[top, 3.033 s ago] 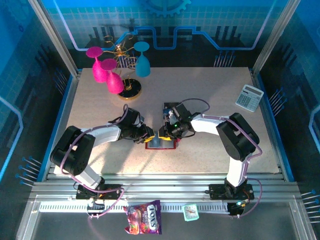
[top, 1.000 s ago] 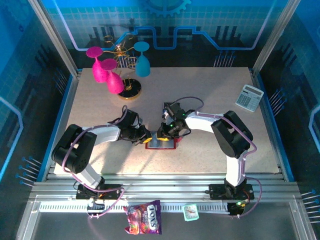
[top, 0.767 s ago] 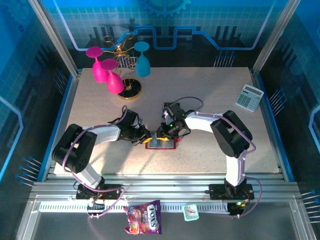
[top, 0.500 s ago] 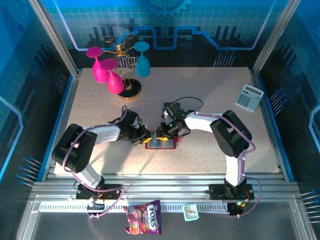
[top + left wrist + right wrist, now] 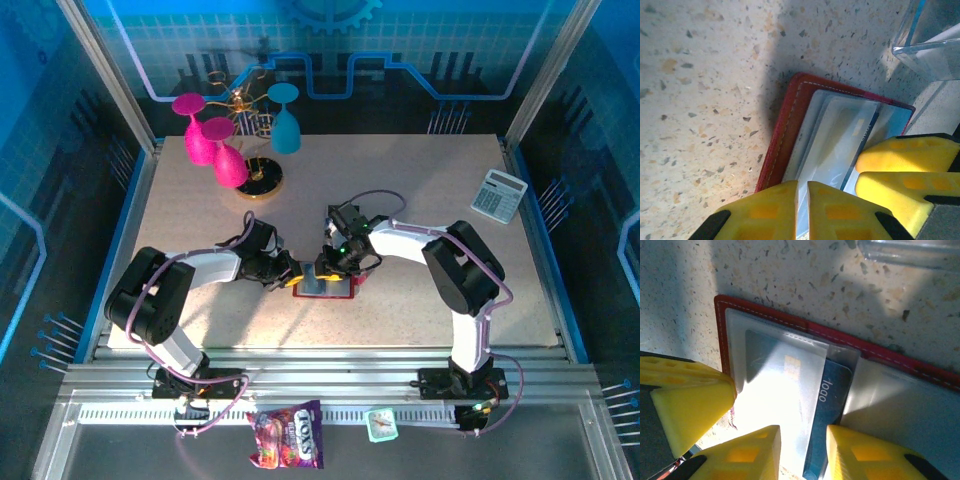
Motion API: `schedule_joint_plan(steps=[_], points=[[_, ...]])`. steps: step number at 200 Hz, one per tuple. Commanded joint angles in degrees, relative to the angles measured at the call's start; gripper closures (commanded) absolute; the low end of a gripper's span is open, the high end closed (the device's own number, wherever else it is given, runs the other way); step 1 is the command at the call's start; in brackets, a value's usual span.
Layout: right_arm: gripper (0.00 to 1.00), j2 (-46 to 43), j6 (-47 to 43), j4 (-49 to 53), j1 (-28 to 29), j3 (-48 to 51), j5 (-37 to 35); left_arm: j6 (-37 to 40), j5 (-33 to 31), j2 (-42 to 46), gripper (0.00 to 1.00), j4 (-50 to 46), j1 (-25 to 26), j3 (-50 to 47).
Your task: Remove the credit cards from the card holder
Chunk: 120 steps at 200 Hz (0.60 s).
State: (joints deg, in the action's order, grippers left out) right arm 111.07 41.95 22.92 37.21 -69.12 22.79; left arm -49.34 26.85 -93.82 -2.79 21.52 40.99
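With the open card holder [image 5: 322, 287] lying mid-surface [image 5: 420, 200] and your left hand [image 5: 801, 189] pinched nearly shut on its edge, close your part-open right hand [image 5: 802, 436] squarely on the dark card [image 5: 832, 390] between its fingers, then draw straight out along the pocket.

Speckled beige table [image 5: 430, 170]; an open red card holder [image 5: 325, 289] lies flat mid-table; a clear box [image 5: 935, 45] just behind it; a calculator [image 5: 499, 195] far right; a round stand [image 5: 262, 184] with glasses [image 5: 228, 165] back left.
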Motion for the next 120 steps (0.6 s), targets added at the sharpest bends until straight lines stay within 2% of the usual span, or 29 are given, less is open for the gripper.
schedule_joint_plan(steps=[1,50,120], points=[[0.68,-2.5,0.0,1.7,0.5,-0.7,-0.5,1.5,1.1,-0.2,0.86,-2.5,-0.5,1.2],[0.68,-3.5,2.2,-3.0,-0.5,2.3,3.1,1.9,2.5,0.8,0.87,-3.8,-0.3,2.9],[0.69,-3.3,3.4,-6.0,-1.3,5.7,4.3,2.8,3.1,-1.7,0.91,-4.0,-0.3,2.8]])
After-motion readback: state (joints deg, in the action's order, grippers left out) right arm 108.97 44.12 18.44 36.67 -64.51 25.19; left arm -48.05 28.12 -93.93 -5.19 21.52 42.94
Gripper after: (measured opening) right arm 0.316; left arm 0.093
